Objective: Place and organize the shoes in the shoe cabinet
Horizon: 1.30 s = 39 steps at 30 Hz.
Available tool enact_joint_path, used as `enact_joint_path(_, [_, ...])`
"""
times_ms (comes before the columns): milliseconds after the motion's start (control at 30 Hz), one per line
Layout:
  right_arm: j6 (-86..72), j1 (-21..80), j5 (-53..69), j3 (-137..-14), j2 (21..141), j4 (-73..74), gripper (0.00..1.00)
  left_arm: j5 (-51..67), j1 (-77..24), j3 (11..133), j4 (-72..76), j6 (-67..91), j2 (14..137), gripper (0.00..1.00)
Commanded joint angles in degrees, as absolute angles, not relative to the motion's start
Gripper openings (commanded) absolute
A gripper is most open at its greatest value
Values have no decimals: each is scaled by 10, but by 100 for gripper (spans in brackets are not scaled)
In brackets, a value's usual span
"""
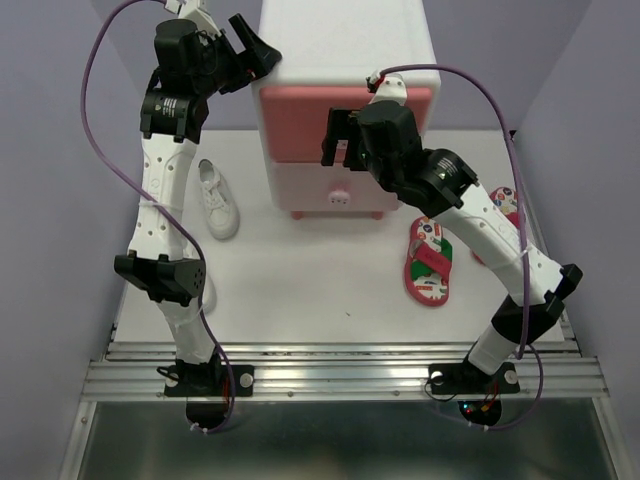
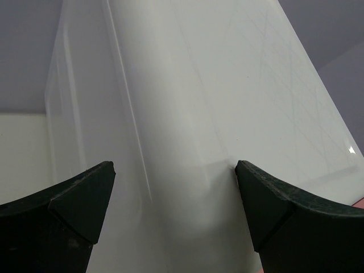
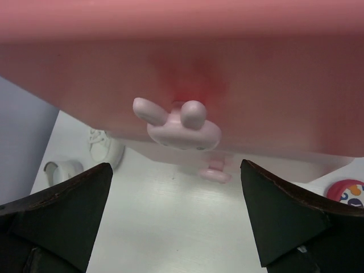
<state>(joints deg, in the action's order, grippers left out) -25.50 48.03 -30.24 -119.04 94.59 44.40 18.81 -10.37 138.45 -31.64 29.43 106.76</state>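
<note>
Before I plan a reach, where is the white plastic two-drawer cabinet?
Top view: the cabinet stands far-centre on the table, white lace-up sneaker at its left, red flip-flops at its right.

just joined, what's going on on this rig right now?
Nothing is held yet. The right hand, open, faces the bunny knob on the darker pink upper drawer of the shoe cabinet, not gripping it. The left hand, open, straddles the cabinet's upper left corner. Both drawers look shut. A white sneaker lies left of the cabinet and a red flip-flop right of it, on the table.
</note>
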Motion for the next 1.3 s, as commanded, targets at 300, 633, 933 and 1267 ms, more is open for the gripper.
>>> enact_joint_path(300, [-243,515,-519,-1289,1027,384,100,207,-105,1359,-372,255,1069,99])
enact_joint_path(633, [-240,515,-551,-1313,1065,375,63,199,-111,1350,-376,257,1068,96])
enact_joint_path(933, [-263,520,-511,-1246,1021,378,21,170,-118,1348,-389,259,1070,95])
enact_joint_path(1267, [-293,594,-475,-1107,892,401,9,120,-128,1342,-410,258,1076,94])
